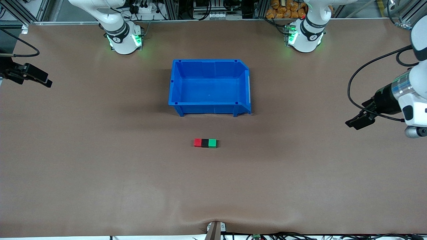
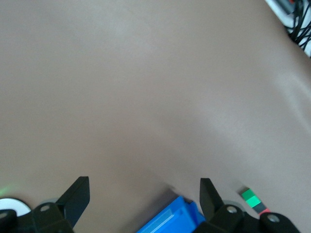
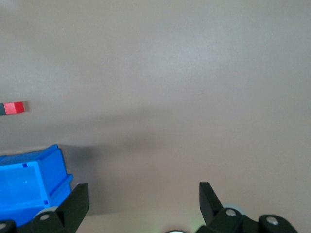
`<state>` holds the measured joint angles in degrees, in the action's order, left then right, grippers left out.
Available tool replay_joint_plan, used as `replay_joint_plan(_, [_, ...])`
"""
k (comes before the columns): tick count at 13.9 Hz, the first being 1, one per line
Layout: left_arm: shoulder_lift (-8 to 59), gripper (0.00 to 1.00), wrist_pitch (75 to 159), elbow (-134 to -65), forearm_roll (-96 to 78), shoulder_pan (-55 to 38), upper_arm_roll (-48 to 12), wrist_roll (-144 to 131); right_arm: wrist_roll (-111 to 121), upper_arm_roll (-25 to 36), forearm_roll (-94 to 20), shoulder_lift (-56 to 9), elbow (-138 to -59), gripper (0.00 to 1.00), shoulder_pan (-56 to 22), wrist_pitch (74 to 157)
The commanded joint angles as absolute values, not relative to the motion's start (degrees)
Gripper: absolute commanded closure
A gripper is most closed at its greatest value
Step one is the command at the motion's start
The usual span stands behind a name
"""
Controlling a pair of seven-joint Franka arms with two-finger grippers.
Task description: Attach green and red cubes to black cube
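Left end effector [image 1: 358, 120]: raised over the surface [image 1: 100, 166] at the left arm's end, fingers spread wide, holding nothing; moving. Right end effector [image 1: 36, 78]: raised over the right arm's end, fingers likewise wide apart in the wrist view, empty. Bin [image 1: 210, 87]: blue, open-topped, mid-surface between the two arms, nothing seen inside. Red cube [image 1: 197, 142], black cube [image 1: 204, 143], green cube [image 1: 212, 143]: one touching row, nearer the front camera than the bin, black in the middle, red toward the right arm's end, green toward the left arm's. Task appears complete. Handling, as judged: small, rigid, light, smooth-faced; likely to slide if nudged. Best taken across two parallel side faces, or pinched at the row's ends.
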<state>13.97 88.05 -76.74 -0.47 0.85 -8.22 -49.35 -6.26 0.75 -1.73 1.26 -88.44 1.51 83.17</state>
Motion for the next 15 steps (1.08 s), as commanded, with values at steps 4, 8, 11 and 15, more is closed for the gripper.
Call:
replay_joint_plan(4, [8.6,0.00,83.3,-80.7,-1.0,1.1,-8.1,-33.3,-6.2,-0.3,-0.7,1.9,-87.8,0.00,2.3,80.5])
replay_joint_plan(8, [1.3,0.00,83.4,-88.7,-0.4,-0.3,-5.4,-21.3,-6.0,-0.4,-0.5,2.1,-87.8,0.00,2.3,78.9])
replay_joint_plan(11, [-5.2,0.00,84.5,-96.5,1.7,-0.6,-5.4,-18.1,-5.9,-0.4,-0.5,2.1,-87.8,0.00,2.3,78.8])
replay_joint_plan(15, [-12.7,0.00,89.9,-105.7,2.6,-0.5,-5.4,-12.7,-6.0,-0.3,-0.4,2.1,-87.5,0.00,2.4,78.8])
